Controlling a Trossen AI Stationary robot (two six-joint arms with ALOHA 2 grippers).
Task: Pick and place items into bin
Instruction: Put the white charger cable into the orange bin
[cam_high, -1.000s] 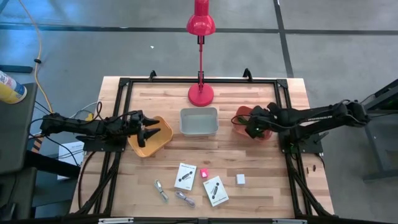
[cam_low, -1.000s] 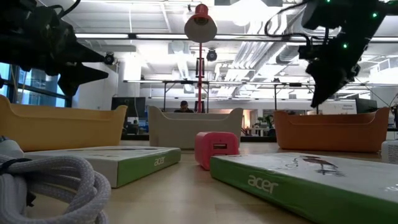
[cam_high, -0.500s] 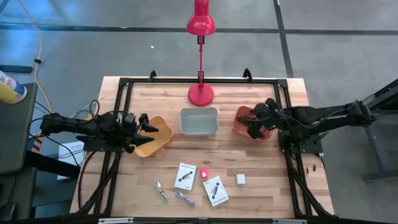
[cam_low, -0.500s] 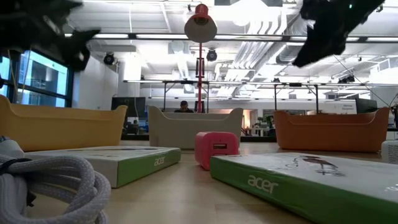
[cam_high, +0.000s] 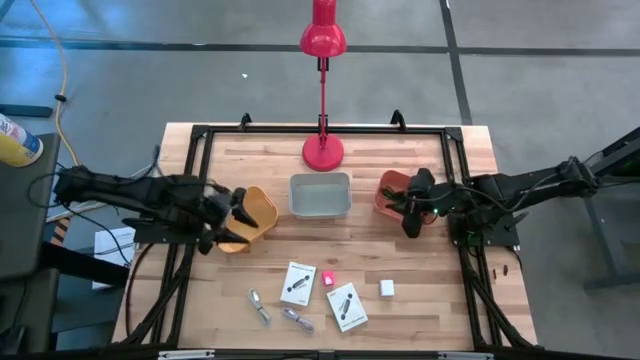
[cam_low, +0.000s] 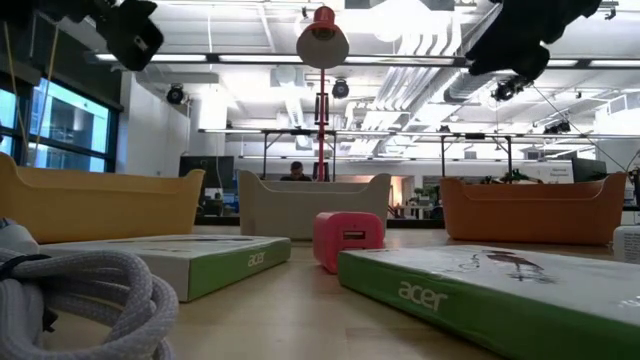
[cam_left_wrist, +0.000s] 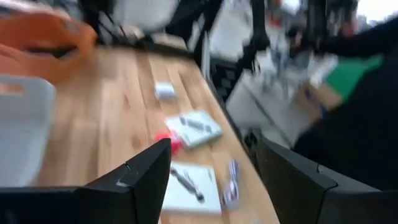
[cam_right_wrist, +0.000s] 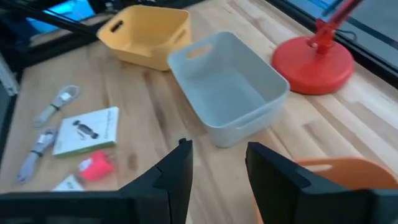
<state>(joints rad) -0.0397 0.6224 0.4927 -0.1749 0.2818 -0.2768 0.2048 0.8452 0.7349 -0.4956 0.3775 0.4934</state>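
Near the table's front edge lie two white cards (cam_high: 298, 283) (cam_high: 346, 306), a pink cube (cam_high: 328, 278), a white cube (cam_high: 387, 288) and two silvery cords (cam_high: 260, 306) (cam_high: 298, 320), all flat on the wood. My left gripper (cam_high: 242, 212) hangs open and empty above the yellow bin (cam_high: 262, 208). In the left wrist view, the left gripper (cam_left_wrist: 211, 180) looks out over the items. My right gripper (cam_high: 408, 212) hangs open and empty above the orange bin (cam_high: 390, 188). In the right wrist view, the right gripper (cam_right_wrist: 217, 174) faces the grey bin (cam_right_wrist: 227, 87).
The grey bin (cam_high: 320, 195) stands mid-table between the yellow and orange bins. A red lamp's base (cam_high: 323, 152) stands behind it, its head over the far edge. A black frame (cam_high: 200, 130) runs along the table's sides. Bare wood lies between the bins and the items.
Both grippers have risen from low over their bins to well above them and tipped from pointing steeply down toward level. The left one has swung up over the yellow bin, the right one over the orange bin. The items have stayed put.
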